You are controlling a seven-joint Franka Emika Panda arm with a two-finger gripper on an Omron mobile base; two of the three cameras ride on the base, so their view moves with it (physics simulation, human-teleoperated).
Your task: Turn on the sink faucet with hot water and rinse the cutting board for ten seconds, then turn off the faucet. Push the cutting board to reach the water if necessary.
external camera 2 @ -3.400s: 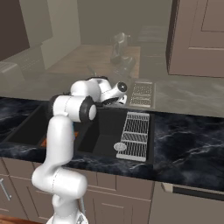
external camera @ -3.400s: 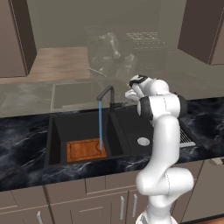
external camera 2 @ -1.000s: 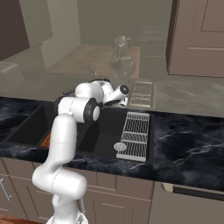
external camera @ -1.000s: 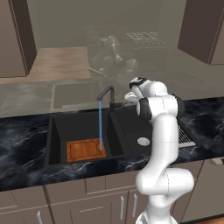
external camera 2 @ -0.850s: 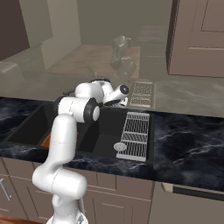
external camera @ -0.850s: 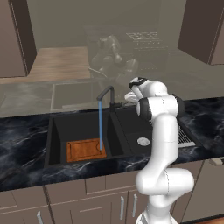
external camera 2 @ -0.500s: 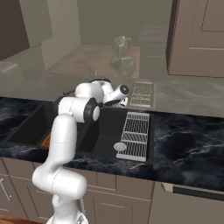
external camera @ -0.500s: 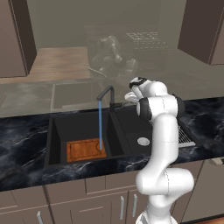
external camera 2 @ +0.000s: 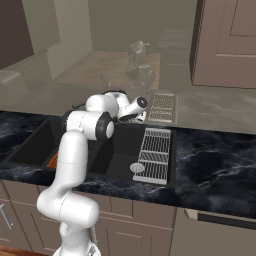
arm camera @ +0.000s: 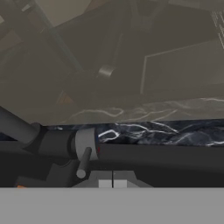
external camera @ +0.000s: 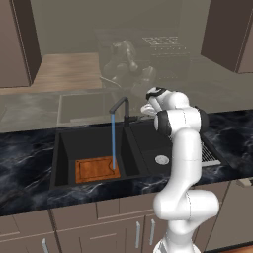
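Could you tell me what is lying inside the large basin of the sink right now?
The cutting board lies flat on the basin floor of the sink, and the water from the faucet lands on its right edge. In the right base view the arm covers most of it.

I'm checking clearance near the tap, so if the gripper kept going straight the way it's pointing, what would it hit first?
Probably the sink faucet: its base and small lever sit just ahead of the shut gripper, slightly to one side, though depth is hard to judge.

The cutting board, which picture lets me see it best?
The left base view: the whole cutting board lies flat in the sink under the water. The right base view shows an orange sliver behind the arm; the hand view, a corner.
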